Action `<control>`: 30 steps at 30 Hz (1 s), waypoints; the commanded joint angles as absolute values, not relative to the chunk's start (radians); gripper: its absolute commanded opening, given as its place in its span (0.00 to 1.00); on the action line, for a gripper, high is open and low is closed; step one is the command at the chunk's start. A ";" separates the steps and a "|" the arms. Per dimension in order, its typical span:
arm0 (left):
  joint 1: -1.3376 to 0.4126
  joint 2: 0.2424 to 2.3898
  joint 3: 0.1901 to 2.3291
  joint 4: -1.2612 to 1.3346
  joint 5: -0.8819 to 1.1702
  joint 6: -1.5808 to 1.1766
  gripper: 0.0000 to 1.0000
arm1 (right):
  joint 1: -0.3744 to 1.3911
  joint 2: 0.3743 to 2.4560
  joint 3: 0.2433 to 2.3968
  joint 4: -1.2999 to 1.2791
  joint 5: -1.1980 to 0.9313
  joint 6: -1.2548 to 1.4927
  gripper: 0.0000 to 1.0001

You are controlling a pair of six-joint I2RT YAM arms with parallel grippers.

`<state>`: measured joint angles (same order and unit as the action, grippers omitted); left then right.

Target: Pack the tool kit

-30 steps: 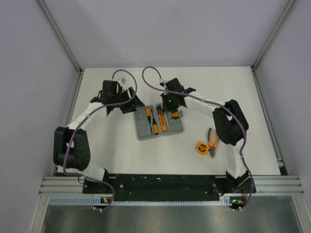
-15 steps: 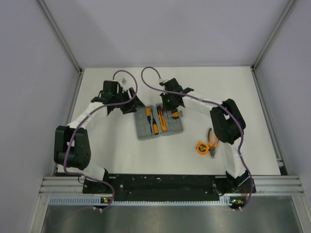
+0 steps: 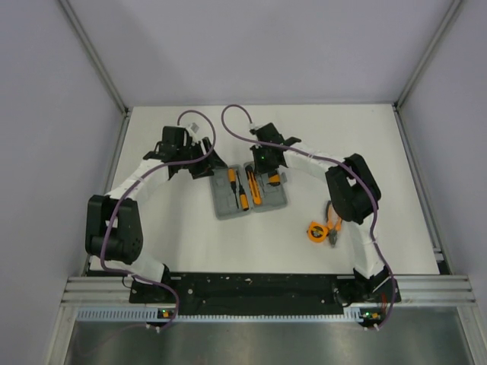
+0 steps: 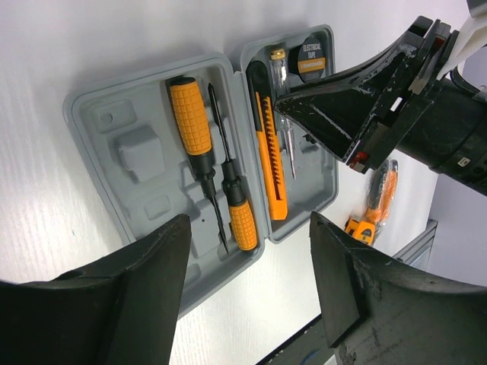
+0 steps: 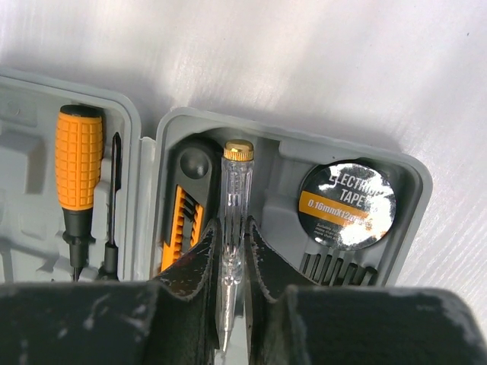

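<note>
Right wrist view: releasing a clear tester screwdriver (image 5: 237, 194) from the right gripper (image 5: 232, 252). Running along 12 to 6, pointing its brass cap to 12, within the unfolded grey case (image 5: 415, 199). Crowding it: utility knife (image 5: 177, 228) at 9, tape roll (image 5: 347, 204) at 3. Hovering the left gripper (image 4: 249, 222) above, fingers spread wide, gripping nothing.

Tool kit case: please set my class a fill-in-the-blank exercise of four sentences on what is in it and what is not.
1. The case lies ___ on the table.
2. One half holds ___ orange-handled screwdrivers.
3. The right gripper is releasing a clear tester beside a black roll labelled Electrical ___.
4. The pliers lie ___ the case.

Missing words: open; two; Tape; outside.
</note>
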<state>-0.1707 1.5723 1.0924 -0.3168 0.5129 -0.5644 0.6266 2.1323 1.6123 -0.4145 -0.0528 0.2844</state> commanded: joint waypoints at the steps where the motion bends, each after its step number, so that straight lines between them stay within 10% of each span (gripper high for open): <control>1: -0.166 1.595 1.143 -0.296 0.534 -0.555 0.67 | 0.644 2.148 1.667 -0.462 -0.025 0.293 0.15; 11: -0.167 1.637 1.195 -0.200 0.594 -0.640 0.63 | 0.644 2.063 1.717 -0.564 0.046 0.350 0.34; 30: -0.344 1.956 1.423 -0.080 0.635 -0.661 0.25 | 0.650 1.819 1.336 -0.426 -0.112 0.462 0.14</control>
<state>-0.3317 1.9102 1.3624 -0.1215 0.6418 -0.6888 0.6312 1.8534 1.3758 -0.5289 -0.0628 0.4568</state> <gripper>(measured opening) 0.257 0.160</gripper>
